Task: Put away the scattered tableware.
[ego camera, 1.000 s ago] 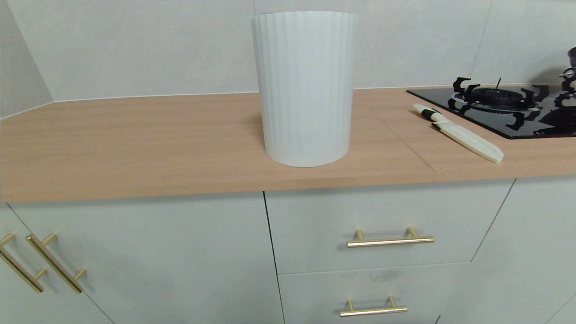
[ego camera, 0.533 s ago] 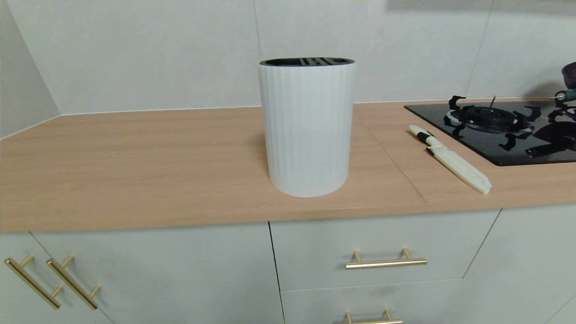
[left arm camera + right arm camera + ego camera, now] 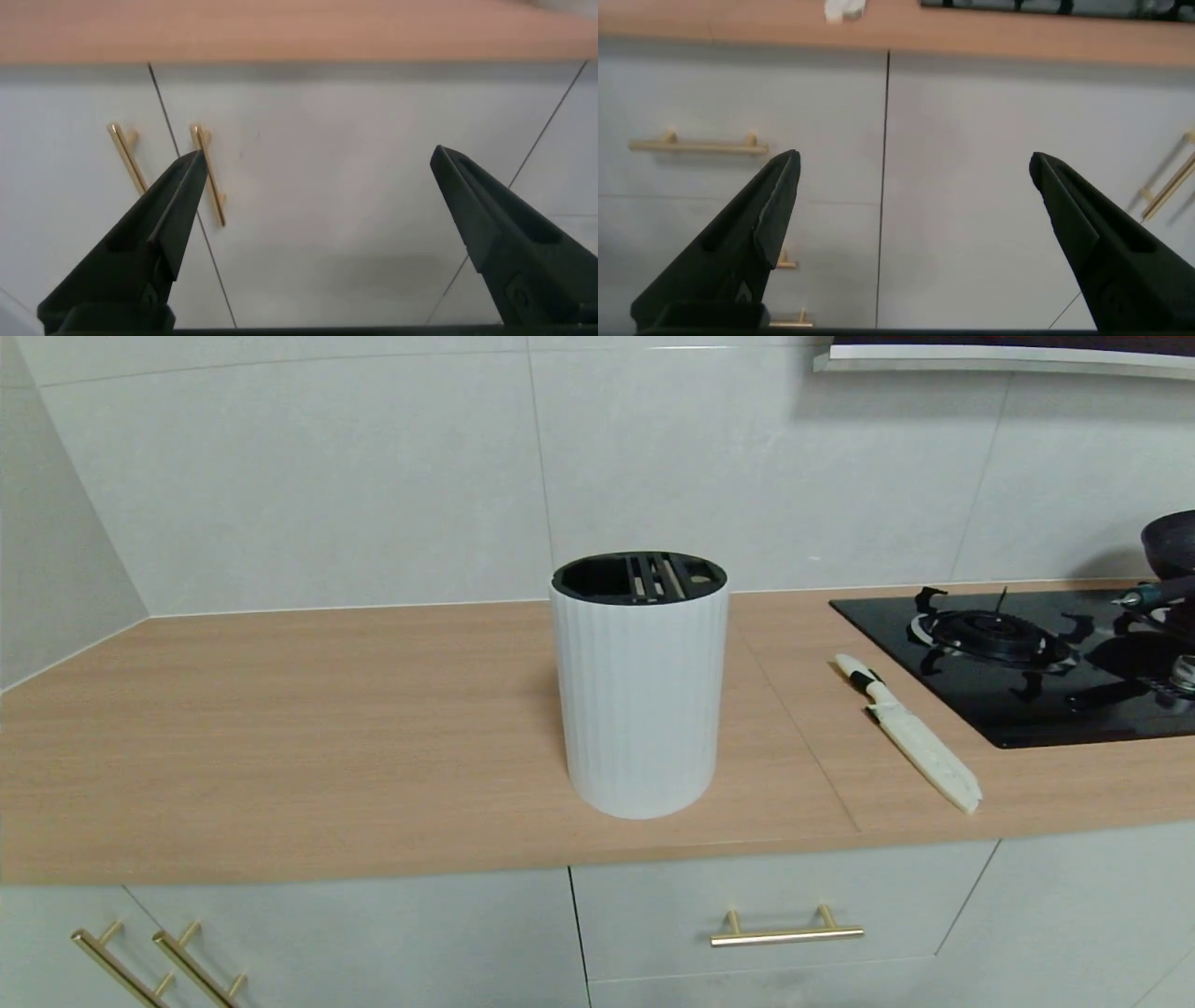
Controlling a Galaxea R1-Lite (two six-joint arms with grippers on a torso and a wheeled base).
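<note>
A white ribbed cylindrical holder (image 3: 640, 695) with a black slotted top stands upright near the front of the wooden counter (image 3: 280, 728). A white knife with a black band on its handle (image 3: 907, 733) lies flat on the counter to the holder's right, beside the hob. Its tip shows near the counter edge in the right wrist view as a knife tip (image 3: 844, 8). My left gripper (image 3: 318, 163) is open, low in front of the cabinet doors. My right gripper (image 3: 915, 168) is open too, facing the cabinet fronts below the counter, with nothing between its fingers.
A black gas hob (image 3: 1018, 658) with burner grates fills the counter's right end, and a dark pan (image 3: 1172, 546) sits at its far right. Drawers with brass handles (image 3: 786, 933) lie under the counter. A tiled wall backs the counter.
The head camera has risen, so the whole scene has slid down the picture and the holder's slotted top has come into sight. Nothing on the counter has moved.
</note>
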